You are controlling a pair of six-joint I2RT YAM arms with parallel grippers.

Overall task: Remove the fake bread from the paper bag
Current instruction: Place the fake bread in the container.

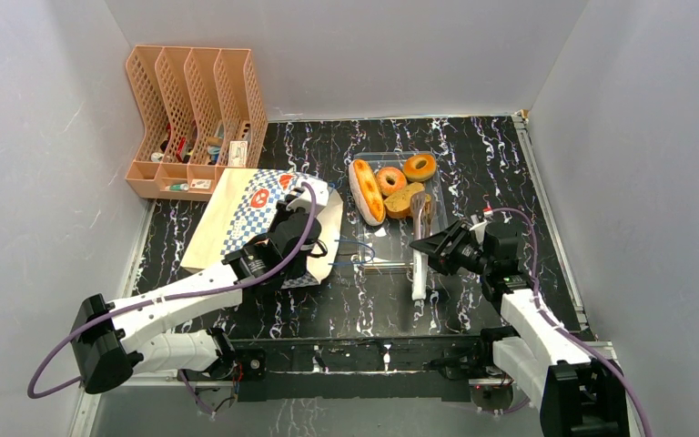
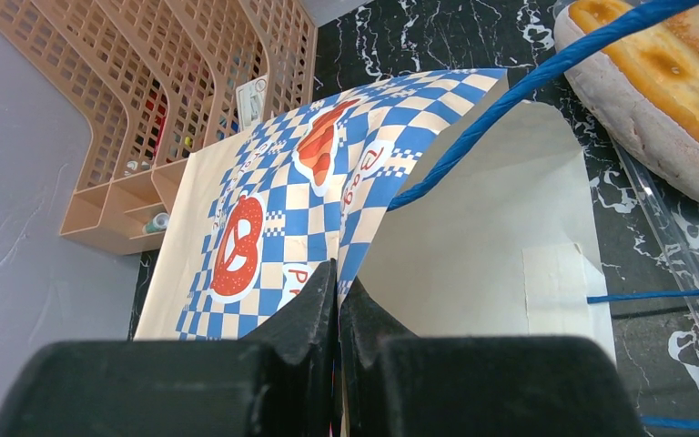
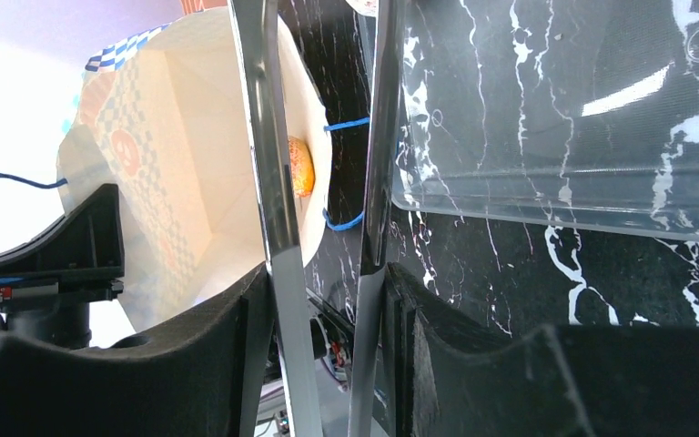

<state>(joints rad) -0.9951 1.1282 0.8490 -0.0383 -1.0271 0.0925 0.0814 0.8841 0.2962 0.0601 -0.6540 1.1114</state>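
The paper bag (image 1: 237, 214) lies on its side at left with its mouth facing right. My left gripper (image 1: 304, 202) is shut on the bag's upper rim (image 2: 338, 273) and holds the mouth open; the pale inside (image 2: 482, 237) shows. Four fake breads rest in the clear tray (image 1: 440, 182): a long loaf (image 1: 365, 191), two glazed rings (image 1: 390, 180) (image 1: 420, 167) and a brown slice (image 1: 403, 202). My right gripper (image 1: 435, 246) (image 3: 328, 273) grips the metal tongs (image 1: 419, 264), whose two arms (image 3: 268, 164) stand apart. An orange patch (image 3: 301, 167) shows at the bag's mouth (image 3: 191, 164); bread or logo, I cannot tell.
A peach mesh file organizer (image 1: 196, 118) stands at the back left, just behind the bag. Blue cord handles (image 1: 350, 250) trail on the black marbled table between the bag and the tray. White walls close in the left, back and right sides.
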